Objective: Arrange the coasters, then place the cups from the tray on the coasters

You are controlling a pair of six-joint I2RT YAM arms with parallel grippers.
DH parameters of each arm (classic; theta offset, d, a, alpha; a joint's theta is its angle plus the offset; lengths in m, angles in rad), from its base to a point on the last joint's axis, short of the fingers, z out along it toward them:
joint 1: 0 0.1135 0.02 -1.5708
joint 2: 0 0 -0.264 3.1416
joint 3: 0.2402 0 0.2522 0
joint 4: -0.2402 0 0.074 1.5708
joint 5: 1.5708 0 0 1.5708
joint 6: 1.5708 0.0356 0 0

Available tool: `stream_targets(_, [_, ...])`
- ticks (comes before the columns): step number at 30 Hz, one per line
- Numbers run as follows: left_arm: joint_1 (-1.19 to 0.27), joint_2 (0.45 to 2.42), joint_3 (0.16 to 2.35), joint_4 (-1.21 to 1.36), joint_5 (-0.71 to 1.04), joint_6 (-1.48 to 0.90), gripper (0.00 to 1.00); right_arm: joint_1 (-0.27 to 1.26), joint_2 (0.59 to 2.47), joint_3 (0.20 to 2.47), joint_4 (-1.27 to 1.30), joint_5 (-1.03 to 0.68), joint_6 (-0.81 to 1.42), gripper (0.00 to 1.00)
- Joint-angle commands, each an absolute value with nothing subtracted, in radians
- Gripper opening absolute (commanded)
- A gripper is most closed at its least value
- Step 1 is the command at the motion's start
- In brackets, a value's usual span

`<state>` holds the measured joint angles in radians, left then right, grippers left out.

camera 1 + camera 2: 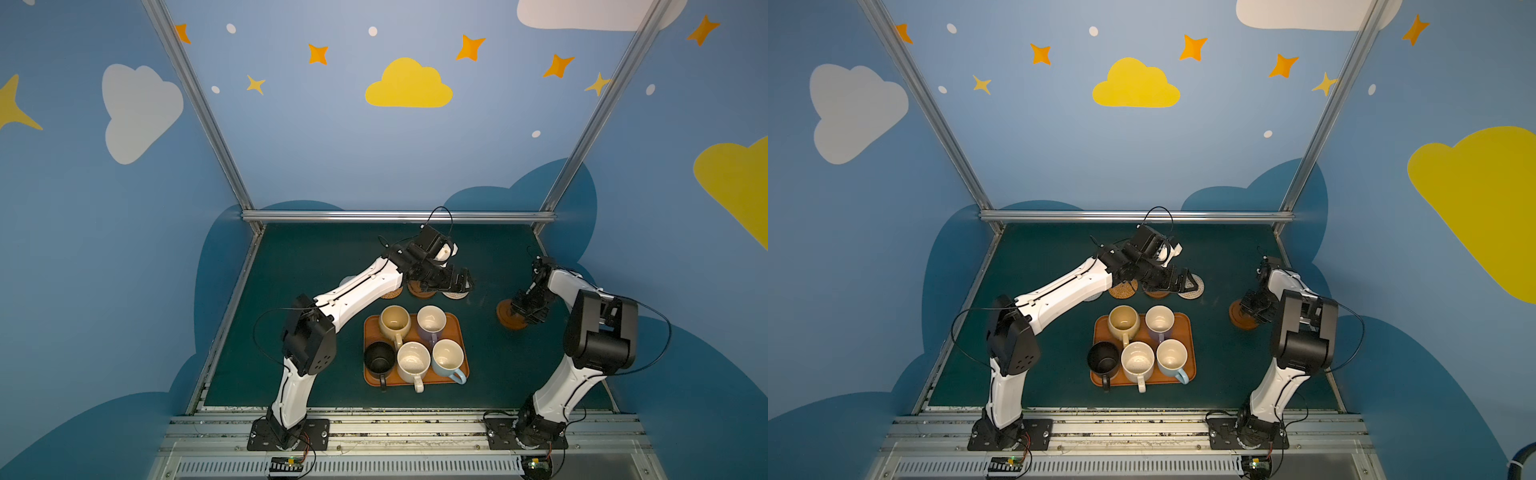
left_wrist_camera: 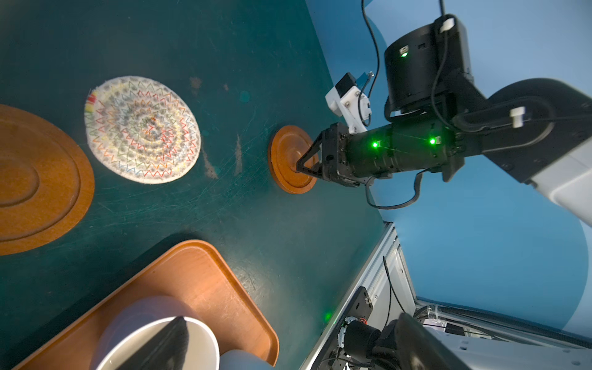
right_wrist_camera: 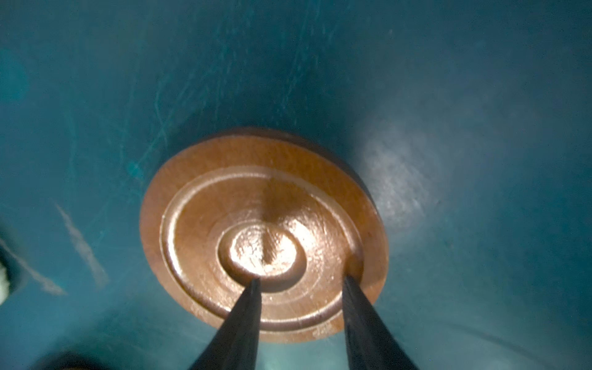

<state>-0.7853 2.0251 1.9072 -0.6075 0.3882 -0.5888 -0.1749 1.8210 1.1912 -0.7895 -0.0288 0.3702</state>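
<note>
Five cups stand on the orange-brown tray (image 1: 368, 332): pale yellow (image 1: 395, 320), lavender (image 1: 431, 322), black (image 1: 379, 358), cream-white (image 1: 413, 360) and light blue (image 1: 448, 357). Behind the tray lie a rattan coaster (image 1: 390, 294), a wooden coaster (image 1: 422, 291) and a grey-white woven coaster (image 2: 142, 129). My left gripper (image 1: 461, 280) hangs open above that row, holding nothing. To the right lies another wooden coaster (image 3: 262, 230). On top of it rest the two tips of my right gripper (image 3: 302, 280); its jaws stand apart with nothing between them.
The left forearm partly covers a pale coaster (image 1: 1094, 296). The aluminium rail (image 1: 399, 216) runs along the back of the green table; the blue walls close in the sides. The right arm's elbow (image 1: 598, 332) rises near the right edge.
</note>
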Motion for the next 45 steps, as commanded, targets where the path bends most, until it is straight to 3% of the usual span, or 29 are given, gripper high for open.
stream_targets(1, [-0.779,1.985,1.901,-0.591,0.387,-0.588,1.00,-0.179,1.805,1.185,-0.825,-0.035,0.360,0.44])
stream_targets(26, [-0.776,1.956,1.857,-0.558,0.381,-0.587,1.00,-0.197,1.730,1.189,-0.879,0.030,0.378,0.46])
stream_targets(33, [-0.774,1.938,1.832,-0.545,0.378,-0.588,1.00,-0.202,1.758,1.163,-0.848,0.007,0.381,0.64])
stream_targets(45, [-0.775,1.941,1.829,-0.537,0.373,-0.592,1.00,-0.202,1.820,1.175,-0.815,-0.004,0.394,0.50])
